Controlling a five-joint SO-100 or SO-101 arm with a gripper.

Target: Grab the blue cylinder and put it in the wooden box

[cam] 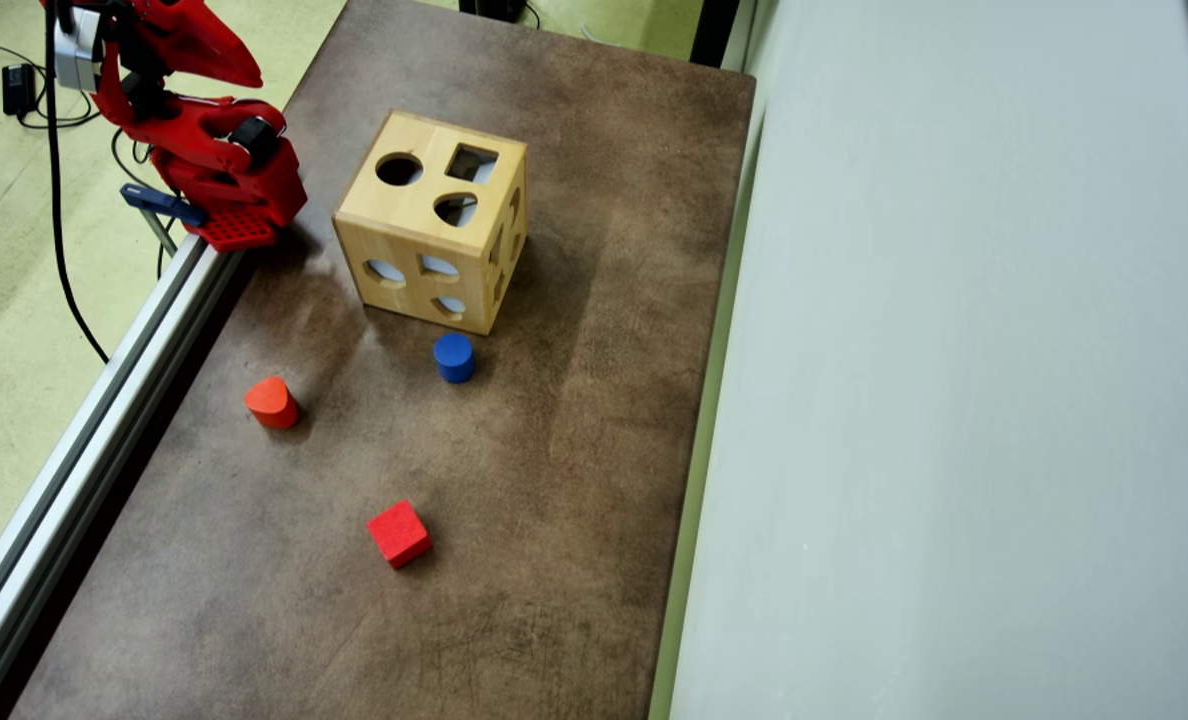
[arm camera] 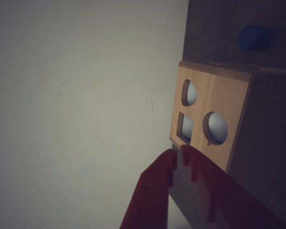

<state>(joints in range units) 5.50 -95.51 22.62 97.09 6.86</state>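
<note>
The blue cylinder (cam: 453, 357) stands upright on the brown table, just in front of the wooden box (cam: 409, 210) in the overhead view. In the wrist view it is a blurred blue spot (arm camera: 254, 37) beyond the wooden box (arm camera: 229, 90), whose near face has round and square holes. My red gripper (arm camera: 178, 151) points at the box's lower corner, jaws nearly together with nothing between them. From overhead the arm is folded at the table's top left, and the gripper (cam: 249, 75) is well away from the cylinder.
A red rounded block (cam: 271, 402) and a red cube (cam: 399, 533) lie on the table (cam: 574, 450) nearer the bottom. An aluminium rail (cam: 104, 400) runs along the left edge. A pale wall (cam: 954, 400) bounds the right side.
</note>
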